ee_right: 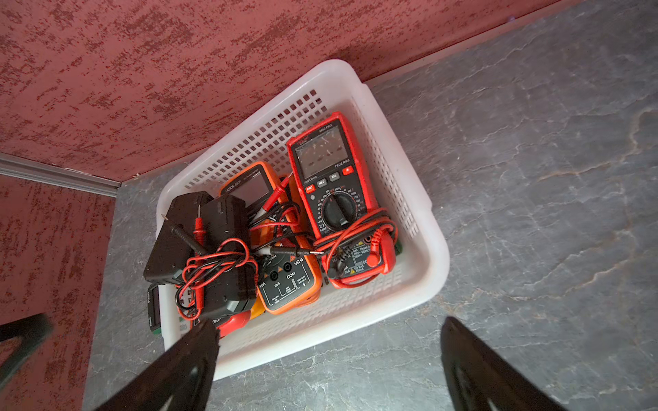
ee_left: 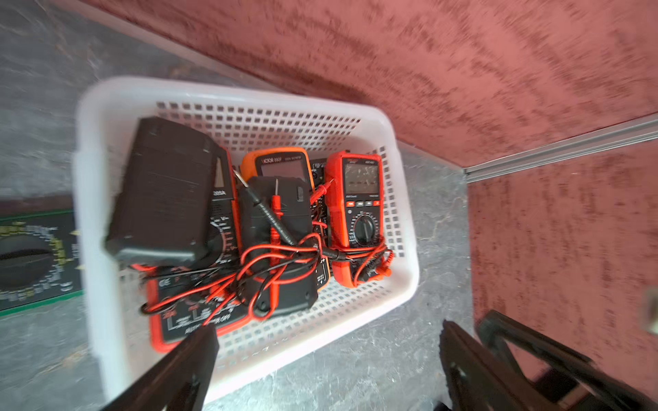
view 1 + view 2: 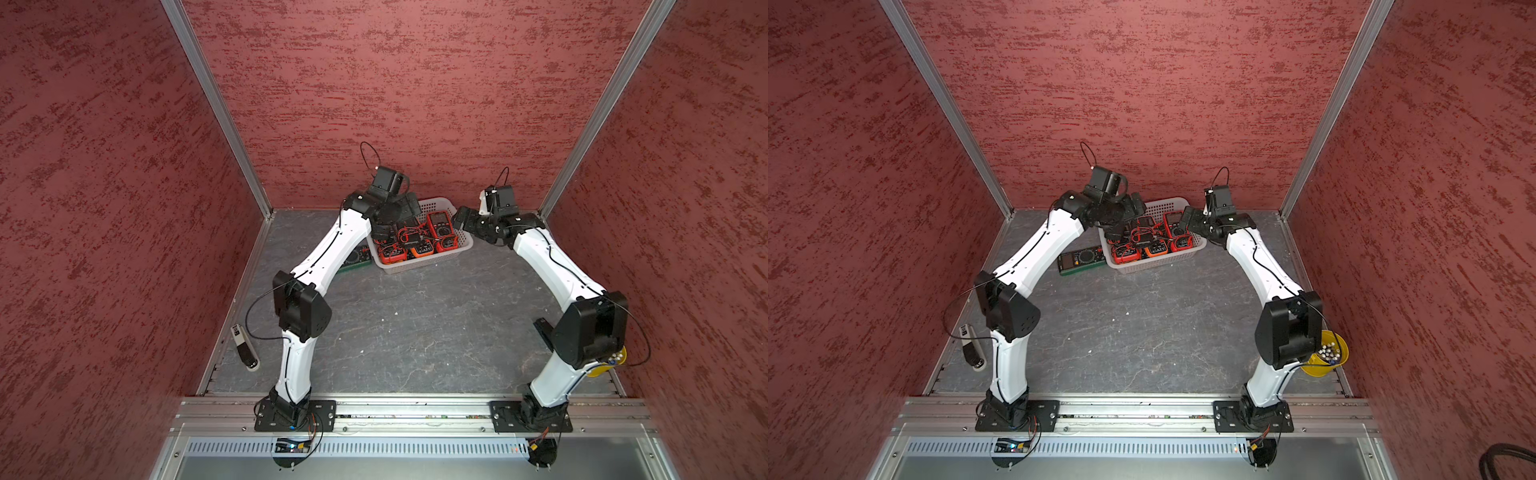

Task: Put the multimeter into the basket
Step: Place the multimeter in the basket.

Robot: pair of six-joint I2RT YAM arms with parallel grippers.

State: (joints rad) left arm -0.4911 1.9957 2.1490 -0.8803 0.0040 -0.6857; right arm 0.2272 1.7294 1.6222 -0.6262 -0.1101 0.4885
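The white basket (image 3: 419,266) (image 3: 1154,262) stands at the back of the table and holds several multimeters tangled in red and black leads. Among them are a red one (image 1: 331,178) (image 2: 359,203), an orange one (image 1: 285,277) and a black one lying face down (image 2: 167,192). A green multimeter (image 3: 1081,259) (image 2: 35,256) lies flat on the table, just outside the basket's left wall. My left gripper (image 2: 327,331) (image 3: 380,232) hangs open above the basket's left side, holding nothing. My right gripper (image 1: 327,325) (image 3: 461,220) is open at the basket's right end, also holding nothing.
A yellow cup (image 3: 1327,353) with small items stands at the front right, partly behind the right arm. A black and white handheld device (image 3: 245,347) lies by the left wall. Red walls close three sides; the basket sits close to the back wall.
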